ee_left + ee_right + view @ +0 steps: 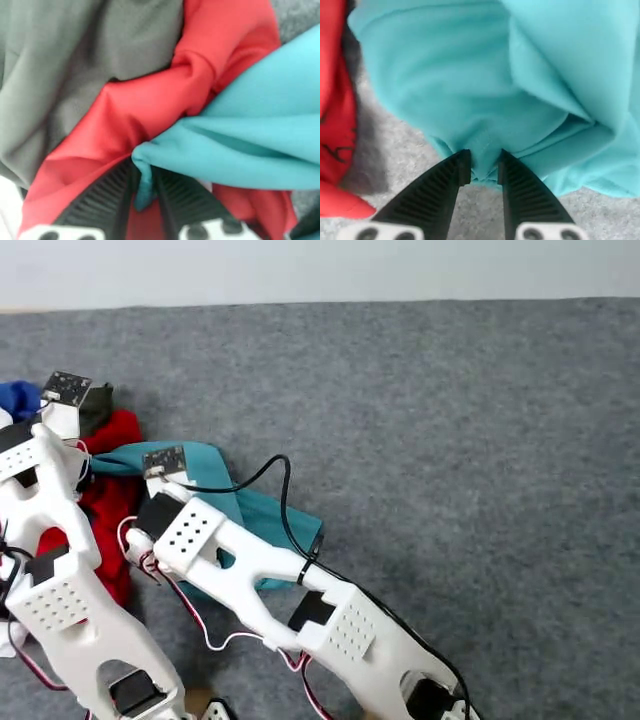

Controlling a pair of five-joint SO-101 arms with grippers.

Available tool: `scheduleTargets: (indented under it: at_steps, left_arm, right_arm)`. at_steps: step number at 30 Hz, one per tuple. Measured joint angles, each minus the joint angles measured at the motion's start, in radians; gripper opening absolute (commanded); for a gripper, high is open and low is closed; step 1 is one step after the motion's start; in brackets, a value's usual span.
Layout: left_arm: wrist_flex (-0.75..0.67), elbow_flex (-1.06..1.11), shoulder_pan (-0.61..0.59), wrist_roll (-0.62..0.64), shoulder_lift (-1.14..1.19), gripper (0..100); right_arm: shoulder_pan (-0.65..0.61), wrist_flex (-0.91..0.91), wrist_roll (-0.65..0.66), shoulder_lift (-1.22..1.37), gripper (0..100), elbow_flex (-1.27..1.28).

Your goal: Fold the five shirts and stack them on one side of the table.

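Observation:
A teal shirt (262, 508) lies crumpled at the table's left, partly under the right arm. My right gripper (483, 167) is part open around a fold at its edge (485, 140). My left gripper (145, 182) is shut on another corner of the teal shirt (250, 140), over a red shirt (150, 100). The red shirt (112, 490) lies to the left of the teal one in the high view. A grey shirt (75, 65) sits beside the red one, and a blue shirt (18, 398) lies at the far left edge.
The grey carpeted table (450, 420) stretches out to the right and back of the shirt pile. Both white arms (250, 570) crowd the front left corner, with loose cables around them.

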Motion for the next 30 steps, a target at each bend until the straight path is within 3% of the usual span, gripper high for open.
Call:
scheduleTargets:
  at_steps: [14,18,30]
  left_arm:
    - [0.0,0.0,0.0,0.0,0.0,0]
    - [0.0,0.0,0.0,0.0,0.0,0]
    - [0.0,0.0,0.0,0.0,0.0,0]
  right_arm:
    - [0.101,0.0,0.0,0.002,10.7,0.0]
    - [0.121,0.0,0.0,0.002,0.5,0.0]
    - [0.198,0.011,0.006,0.002,0.9,0.0]
